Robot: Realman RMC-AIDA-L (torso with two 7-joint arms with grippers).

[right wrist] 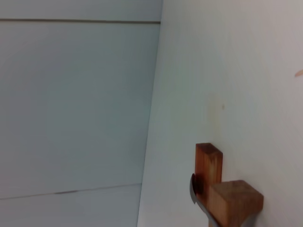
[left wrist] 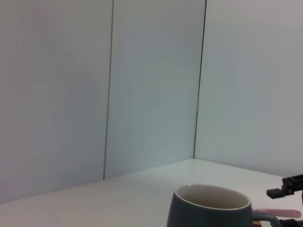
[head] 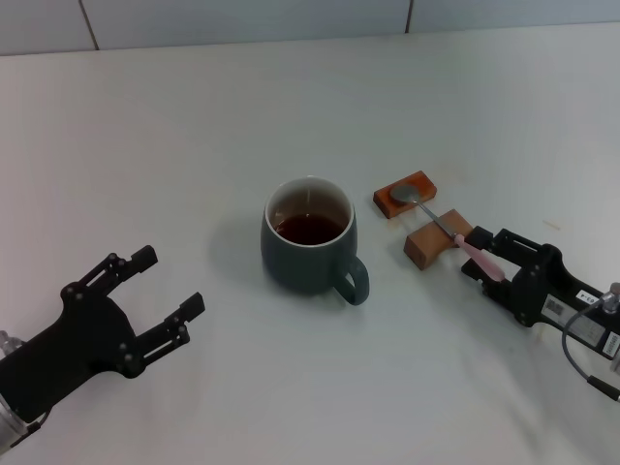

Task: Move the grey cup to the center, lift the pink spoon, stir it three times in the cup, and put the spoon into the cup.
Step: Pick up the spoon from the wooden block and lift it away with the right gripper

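Note:
The grey cup (head: 308,250) stands at the middle of the table with dark liquid inside, its handle toward the front right. It also shows in the left wrist view (left wrist: 208,215). The pink spoon (head: 443,225) lies across two brown wooden blocks to the cup's right, bowl on the far block, pink handle toward my right gripper (head: 477,255). That gripper is open, with a finger on each side of the handle's end. The spoon's pink handle also shows in the left wrist view (left wrist: 278,213). My left gripper (head: 170,282) is open and empty, to the cup's front left.
The two wooden blocks (head: 406,194) (head: 434,238) sit right of the cup and also show in the right wrist view (right wrist: 208,168) (right wrist: 235,201). A pale tiled wall (head: 242,19) runs along the table's far edge.

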